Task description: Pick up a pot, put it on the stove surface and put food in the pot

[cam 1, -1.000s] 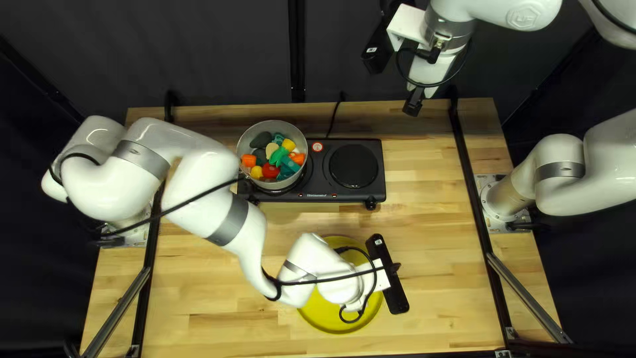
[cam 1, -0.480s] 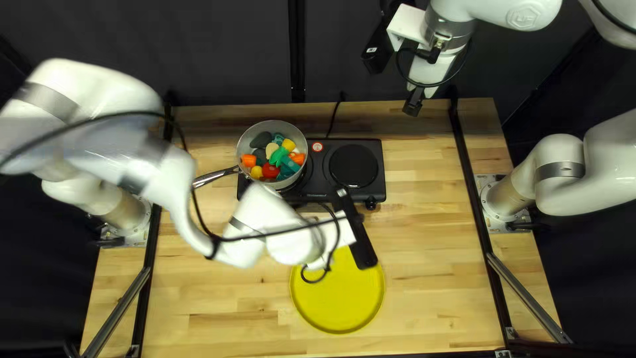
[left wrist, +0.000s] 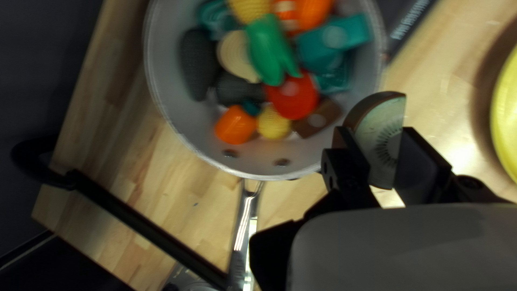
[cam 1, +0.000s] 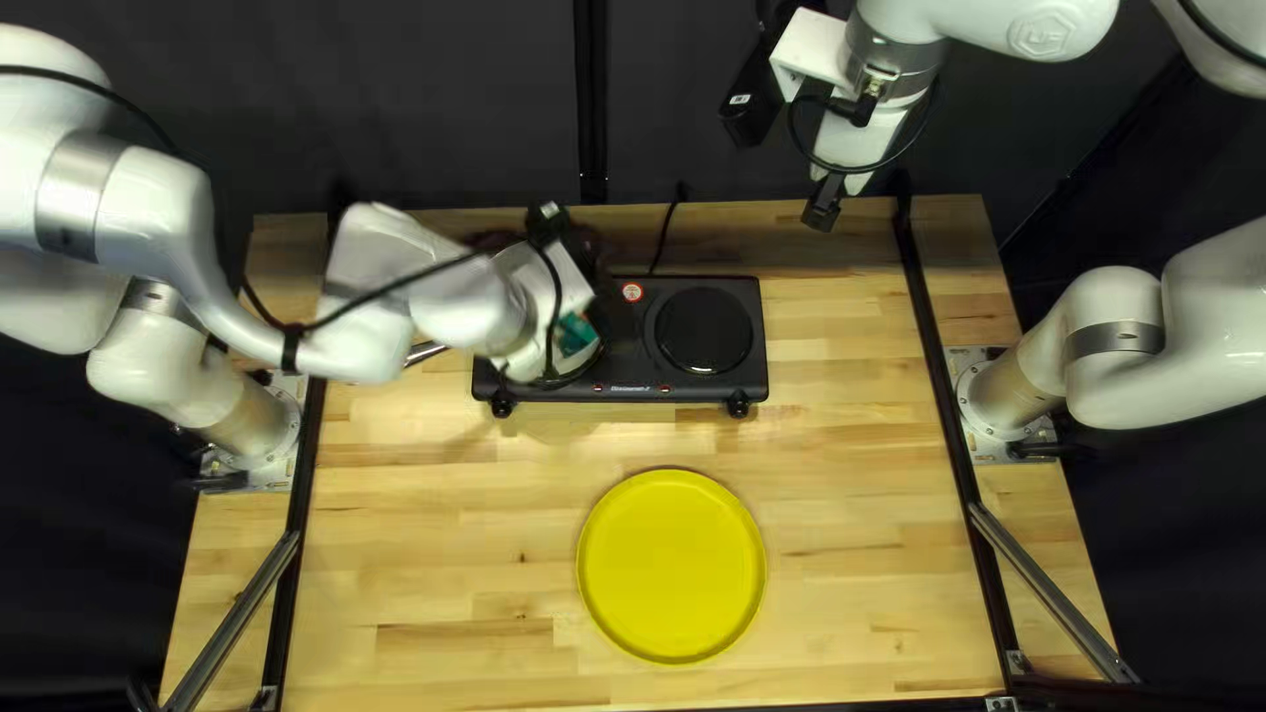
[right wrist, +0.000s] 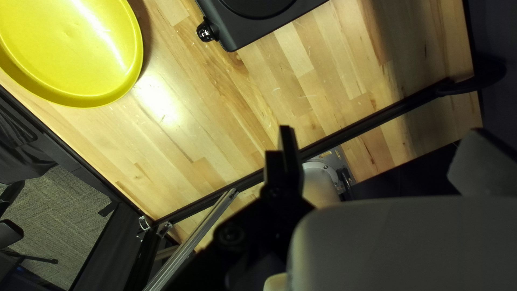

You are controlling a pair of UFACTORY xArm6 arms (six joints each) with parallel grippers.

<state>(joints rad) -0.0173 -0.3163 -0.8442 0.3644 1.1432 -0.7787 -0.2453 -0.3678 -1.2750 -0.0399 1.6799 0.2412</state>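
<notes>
The left gripper (left wrist: 373,139) is holding a kiwi slice (left wrist: 381,125) beside the pot (left wrist: 181,129).
Its jaws are pressing the slice from two sides, just beside the pot's rim. The pot is standing on the stove (cam 1: 692,381), on the burner nearer to the left arm, and is holding many colourful toy foods (left wrist: 268,52). The right gripper (cam 1: 823,210) is hanging with open jaws above the table's (cam 1: 445,554) right side. A yellow plate (cam 1: 673,564) is lying well apart from the stove.

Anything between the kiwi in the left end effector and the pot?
Nothing visible. The kiwi sits in the left end effector, close by the pot rim. The pot has no lid, but the food in it covers most of its floor.
</notes>
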